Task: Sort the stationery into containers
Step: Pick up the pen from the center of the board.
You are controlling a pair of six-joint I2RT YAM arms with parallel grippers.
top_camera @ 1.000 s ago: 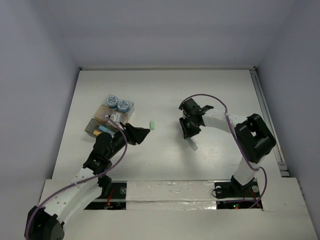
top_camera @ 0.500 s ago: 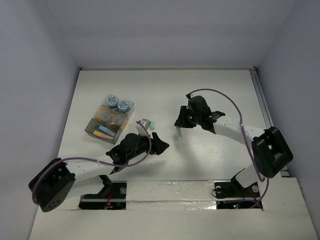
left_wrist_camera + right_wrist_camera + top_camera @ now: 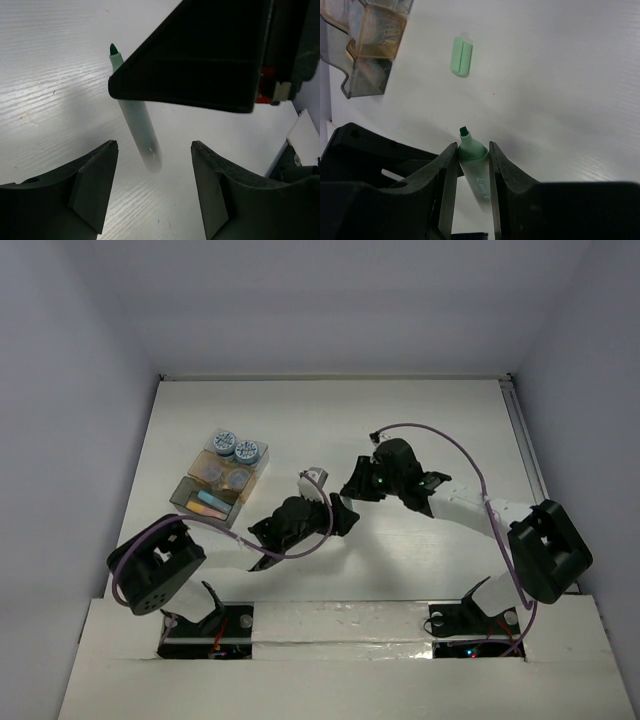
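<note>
Left arm swings off the boxes to meet the right one mid-desk

The left tool point(image 3: 153, 146) has come across from the containers and now sits with its jaws wide either side of the uncapped green marker point(image 3: 477, 176), not touching it. The right tool point(image 3: 471, 150) keeps that marker pinched above the desk point(image 3: 420, 420). Looks like a handoff, so the marker's not sorted yet. Its cap point(image 3: 461, 56) lies loose by the boxes. The rear box point(image 3: 265, 462) has the round tubs point(image 3: 224, 441); the front box point(image 3: 182, 498) has blue and orange sticks point(image 3: 210, 500).
</note>
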